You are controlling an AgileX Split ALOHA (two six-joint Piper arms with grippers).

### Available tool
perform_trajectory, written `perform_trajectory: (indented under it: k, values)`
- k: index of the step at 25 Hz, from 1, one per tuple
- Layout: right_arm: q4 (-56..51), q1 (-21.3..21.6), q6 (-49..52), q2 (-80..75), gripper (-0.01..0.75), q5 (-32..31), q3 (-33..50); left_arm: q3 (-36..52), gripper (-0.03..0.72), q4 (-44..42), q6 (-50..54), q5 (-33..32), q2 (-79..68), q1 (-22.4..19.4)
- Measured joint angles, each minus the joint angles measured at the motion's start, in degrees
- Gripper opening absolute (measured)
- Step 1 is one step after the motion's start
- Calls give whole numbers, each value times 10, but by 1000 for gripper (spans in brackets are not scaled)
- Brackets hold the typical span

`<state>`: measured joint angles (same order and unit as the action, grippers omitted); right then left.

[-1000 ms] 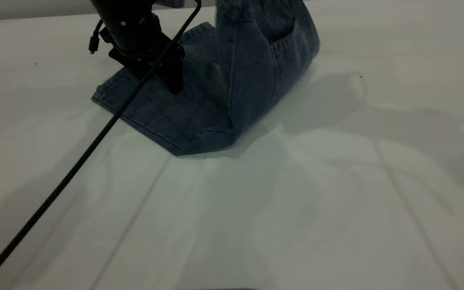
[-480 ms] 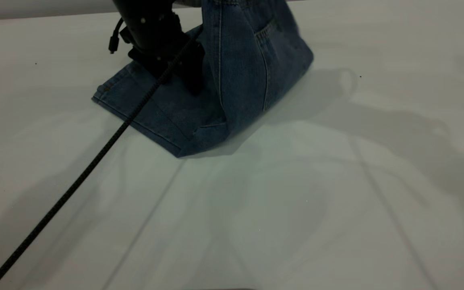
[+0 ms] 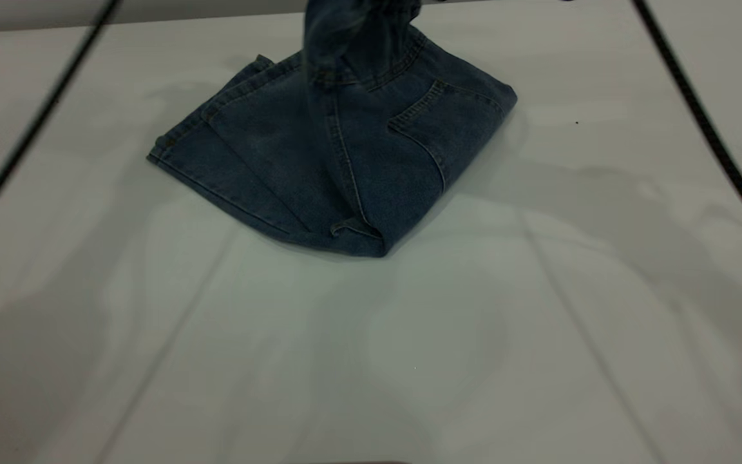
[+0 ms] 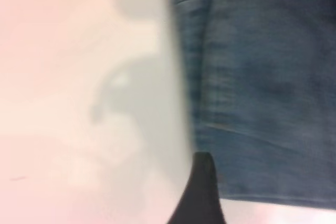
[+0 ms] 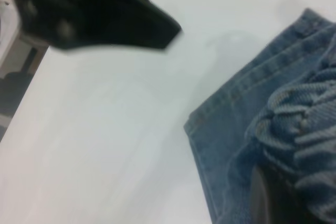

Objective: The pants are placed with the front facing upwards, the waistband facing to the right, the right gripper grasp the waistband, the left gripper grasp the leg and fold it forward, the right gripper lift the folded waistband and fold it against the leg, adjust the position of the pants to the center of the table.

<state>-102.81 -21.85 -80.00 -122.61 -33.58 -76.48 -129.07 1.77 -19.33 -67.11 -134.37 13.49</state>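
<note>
Toward the far middle of the plain white worktop (image 3: 409, 335) lie the short blue washed-denim pants (image 3: 268, 161), folded over on themselves. A back pocket with tan stitching faces up on their right part, and the stitched leg hems point toward the left and far side. The gathered, darker elastic waistband (image 3: 358, 26) is lifted off the rest of the cloth — it rises in a bunched column out past the top edge of the exterior view, while the lower layers stay flat on the worktop.

The right wrist view shows the ruched waistband (image 5: 299, 124) bunched against one dark finger (image 5: 262, 195) of the right hand, which appears clamped on it. The black left hand (image 5: 113, 11) shows farther off in that view, above bare worktop and apart from the pants; whether its fingers are together or apart cannot be told. One of its dark fingers (image 4: 202, 192) shows in its own wrist view, just beside a leg hem (image 4: 191, 77).

Two thin black cables (image 3: 706, 122) cross the exterior view's upper corners.
</note>
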Motion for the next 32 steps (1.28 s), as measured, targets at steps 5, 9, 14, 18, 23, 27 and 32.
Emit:
perform_trajectory:
  k: [5, 9, 14, 18, 23, 27, 32]
  values:
    - [-1, -22, -1, -50, 83, -1, -52, -58, 586, -51, 22, 0, 0, -3]
    - [0, -28, 12, -94, 237, -11, -78, -66, 586, -44, 25, 0, 0, -3]
    - [0, -28, 28, -112, 594, -17, -85, -66, 586, -43, 25, 0, 0, -3]
    - [14, -27, 33, -109, 676, -37, -86, -66, 586, -27, 25, 0, 0, -3]
    - [122, 3, 103, -74, 669, -47, -86, -66, 586, 41, -59, 0, 0, -3]
    - [231, 51, 210, -31, 640, -72, -86, -56, 586, 110, -162, 0, -6, 2]
    - [324, 119, 314, 9, 624, -127, -86, -47, 586, 91, -212, 0, -46, 35]
